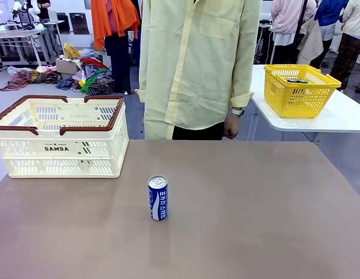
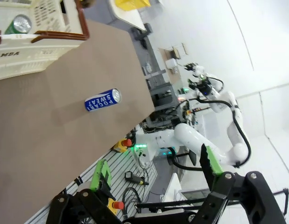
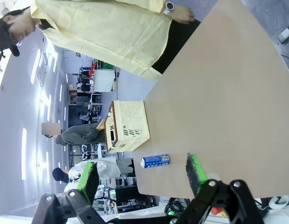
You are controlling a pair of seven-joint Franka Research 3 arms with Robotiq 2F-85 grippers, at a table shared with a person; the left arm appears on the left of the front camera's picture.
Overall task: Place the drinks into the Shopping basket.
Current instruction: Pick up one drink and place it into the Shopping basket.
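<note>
Closest to the robot's side, the left arm's fingers (image 2: 101, 173) are spread wide, green pads well apart. They hold nothing and touch nothing. The right arm's fingers (image 3: 196, 169) are spread just as wide and are likewise empty, with only air between the pads. Both pairs are raised clear of the bench (image 1: 255, 221) and well apart from the drink.

Farther out, near the middle of the brown bench top, one blue-and-white can (image 1: 158, 197) stands upright by itself, silver top up, Korean lettering facing the robot. The left wrist view shows the same can (image 2: 103, 100) with "POCARI SWEAT" on its side, and the right wrist view shows it (image 3: 155, 161) between the fingers and the crate.

Beyond the can, at the bench's far left corner, sits the Shopping basket (image 1: 57, 148), a cream slatted crate with dark red-brown handles folded down along its rim and "DAMDA" on the near wall. It is apart from the blue can. From the left wrist, a green can (image 2: 19, 24) with a silver top shows inside the crate (image 2: 37, 51).

At the far edge of the bench stands a person (image 1: 197, 64) in a pale yellow shirt, one hand (image 1: 231, 127) hanging by the side with a wristwatch (image 1: 238, 112) above it. Behind, to the right, a yellow mesh basket (image 1: 299, 90) rests on a white table (image 1: 342, 116).
</note>
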